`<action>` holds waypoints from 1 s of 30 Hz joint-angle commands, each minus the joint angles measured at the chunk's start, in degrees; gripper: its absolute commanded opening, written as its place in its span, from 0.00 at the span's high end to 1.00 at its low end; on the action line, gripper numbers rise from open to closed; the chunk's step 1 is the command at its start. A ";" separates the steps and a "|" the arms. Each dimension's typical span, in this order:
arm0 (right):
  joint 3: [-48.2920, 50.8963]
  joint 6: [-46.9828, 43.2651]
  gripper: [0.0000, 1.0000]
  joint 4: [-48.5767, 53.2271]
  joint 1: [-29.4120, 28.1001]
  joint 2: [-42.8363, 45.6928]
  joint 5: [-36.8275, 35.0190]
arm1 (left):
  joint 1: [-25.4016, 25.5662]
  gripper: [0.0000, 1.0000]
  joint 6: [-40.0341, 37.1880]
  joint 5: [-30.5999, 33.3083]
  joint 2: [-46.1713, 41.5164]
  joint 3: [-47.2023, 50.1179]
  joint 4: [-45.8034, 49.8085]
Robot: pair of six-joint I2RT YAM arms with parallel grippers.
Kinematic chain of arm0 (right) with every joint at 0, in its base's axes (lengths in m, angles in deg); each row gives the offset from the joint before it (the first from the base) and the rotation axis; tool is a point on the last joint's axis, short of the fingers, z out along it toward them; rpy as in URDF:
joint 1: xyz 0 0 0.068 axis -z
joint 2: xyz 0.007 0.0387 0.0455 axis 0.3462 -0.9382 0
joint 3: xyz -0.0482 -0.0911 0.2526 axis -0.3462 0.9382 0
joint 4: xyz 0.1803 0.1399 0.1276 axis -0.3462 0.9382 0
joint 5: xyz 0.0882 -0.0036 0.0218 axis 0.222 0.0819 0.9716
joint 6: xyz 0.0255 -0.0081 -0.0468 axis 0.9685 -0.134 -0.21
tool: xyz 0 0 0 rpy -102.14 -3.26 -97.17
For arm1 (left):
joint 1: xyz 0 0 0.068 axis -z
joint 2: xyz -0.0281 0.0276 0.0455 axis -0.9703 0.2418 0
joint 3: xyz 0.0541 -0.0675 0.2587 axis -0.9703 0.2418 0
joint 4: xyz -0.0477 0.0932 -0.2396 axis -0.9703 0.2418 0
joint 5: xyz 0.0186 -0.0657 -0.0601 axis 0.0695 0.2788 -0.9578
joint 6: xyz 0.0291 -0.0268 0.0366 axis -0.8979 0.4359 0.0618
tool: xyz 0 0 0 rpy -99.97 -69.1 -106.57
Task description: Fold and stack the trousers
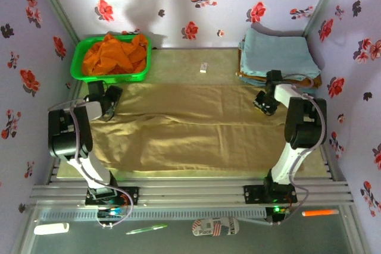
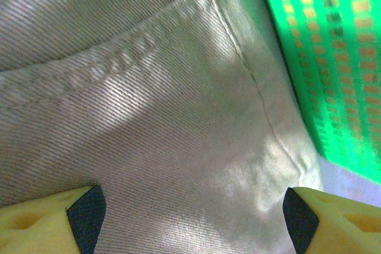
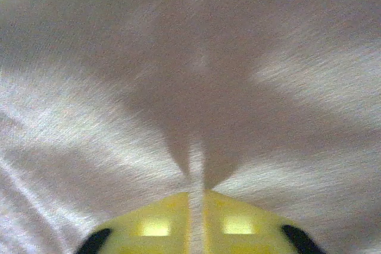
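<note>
The khaki trousers [image 1: 190, 129] are lying spread flat across the centre of the table [image 1: 178, 66]. The left gripper [image 1: 111, 100] is resting at their 10 o'clock corner, jaws standing wide apart over pocket stitching [image 2: 107, 66] and gripping nothing. The right gripper [image 1: 265, 102] is sitting at the 2 o'clock corner, its fingers nearly closed just above the trouser cloth. A green basket [image 1: 110, 78] holding an orange garment [image 1: 116, 55] is sitting at 11 o'clock.

Left arm [image 1: 74, 138], right arm [image 1: 297, 126]: white links are joined by black motor housings; grey cables [image 1: 59, 107] are looped alongside; black base plates [image 1: 107, 197] are fitted; fingertips [image 2: 36, 224] are moulded yellow, edged with black pads.
</note>
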State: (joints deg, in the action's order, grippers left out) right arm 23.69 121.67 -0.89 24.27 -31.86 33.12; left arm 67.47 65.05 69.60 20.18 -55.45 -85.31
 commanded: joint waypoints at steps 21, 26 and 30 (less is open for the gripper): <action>0.87 2.32 0.95 -2.44 7.32 -5.13 3.11 | -6.32 0.04 -5.95 -8.89 -6.83 2.33 10.88; 0.16 2.32 0.97 -1.27 10.34 -5.14 0.85 | -2.61 0.01 -7.60 -9.06 -11.92 3.38 14.58; -1.96 1.58 0.97 0.13 11.37 -5.23 -0.64 | -2.18 0.00 -8.81 -8.84 -14.25 3.97 16.36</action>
State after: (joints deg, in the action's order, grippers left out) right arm 22.92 123.53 -4.48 34.41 -34.79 37.71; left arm 65.46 58.89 61.16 7.61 -52.59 -72.59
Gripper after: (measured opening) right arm 0.052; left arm 0.993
